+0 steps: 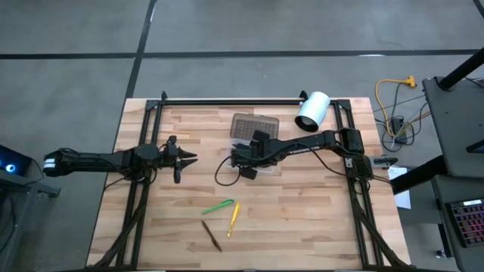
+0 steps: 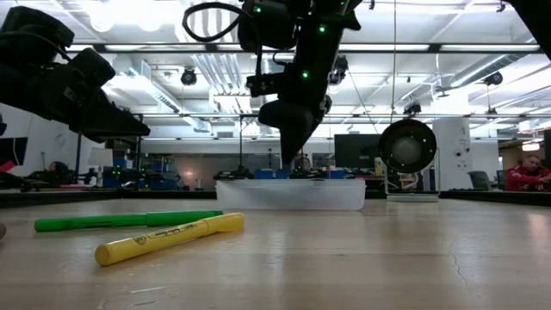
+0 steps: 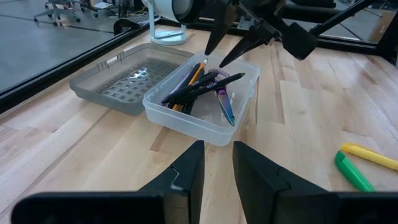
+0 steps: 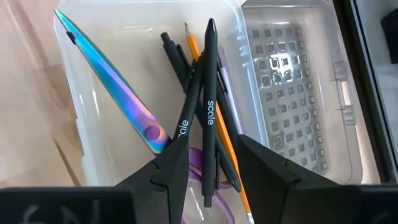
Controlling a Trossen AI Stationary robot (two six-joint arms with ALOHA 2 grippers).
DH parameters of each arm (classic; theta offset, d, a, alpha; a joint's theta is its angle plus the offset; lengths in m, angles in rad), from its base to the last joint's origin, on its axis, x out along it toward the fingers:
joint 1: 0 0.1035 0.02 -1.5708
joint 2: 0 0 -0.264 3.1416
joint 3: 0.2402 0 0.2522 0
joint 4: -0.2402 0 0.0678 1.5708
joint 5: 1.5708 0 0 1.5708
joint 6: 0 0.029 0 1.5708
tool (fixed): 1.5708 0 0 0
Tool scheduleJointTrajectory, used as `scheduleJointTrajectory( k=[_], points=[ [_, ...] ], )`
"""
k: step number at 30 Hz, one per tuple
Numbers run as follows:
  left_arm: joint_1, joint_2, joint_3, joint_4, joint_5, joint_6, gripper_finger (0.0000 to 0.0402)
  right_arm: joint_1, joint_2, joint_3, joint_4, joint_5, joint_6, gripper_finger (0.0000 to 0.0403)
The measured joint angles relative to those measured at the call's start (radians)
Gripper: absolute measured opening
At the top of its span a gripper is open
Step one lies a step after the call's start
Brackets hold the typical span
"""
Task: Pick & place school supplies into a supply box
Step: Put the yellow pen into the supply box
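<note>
While the right gripper [image 4: 208,163] hangs with its fingers parted and nothing between them, the catalogue runs outward from it.

Directly beneath its tips: small translucent plastic supply box [image 4: 252,93] with rounded corners, on the wooden table [image 1: 302,219]. It holds black pens [image 4: 208,106] printed "scale", one orange pencil [image 4: 194,46], and purple-handled scissors [image 4: 112,93] with iridescent blades lying diagonally.

Just beyond the box, hinged to it: grey textured lid [image 4: 295,87], folded flat and open.

Farther from this gripper, well apart toward the table's front: green marker [image 1: 217,206], yellow marker [image 1: 234,217], dark brown pencil [image 1: 212,236], none yet boxed.

Past the lid, near the back rail: white cylinder [image 1: 312,111], held sideways on a small round-based stand.

Pose: right arm [image 1: 318,143] reaches in from its side and bends down over the box, fingers pointing steeply downward. Left gripper [image 1: 180,159] waits level above the table, facing the box from well apart, fingers a narrow gap apart and empty.

Step in hand, as judged: release into the box. To do it well, rise straight up clear of the crossed pens so none is dragged over the wall, then go for the markers.
</note>
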Motion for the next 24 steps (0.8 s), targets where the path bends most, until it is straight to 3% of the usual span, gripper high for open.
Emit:
scheduleJointTrajectory(
  k=[13,24],
  points=[
    [0.0,0.0,0.0,0.0,0.0,0.0,0.0069,0.043,0.0,0.023,0.003,-0.004,-0.032,0.0124],
    [0.0,0.0,0.0,0.0,0.0,0.0,0.0069,0.093,0.025,0.087,0.052,-0.131,-0.181,0.0116]
  ],
)
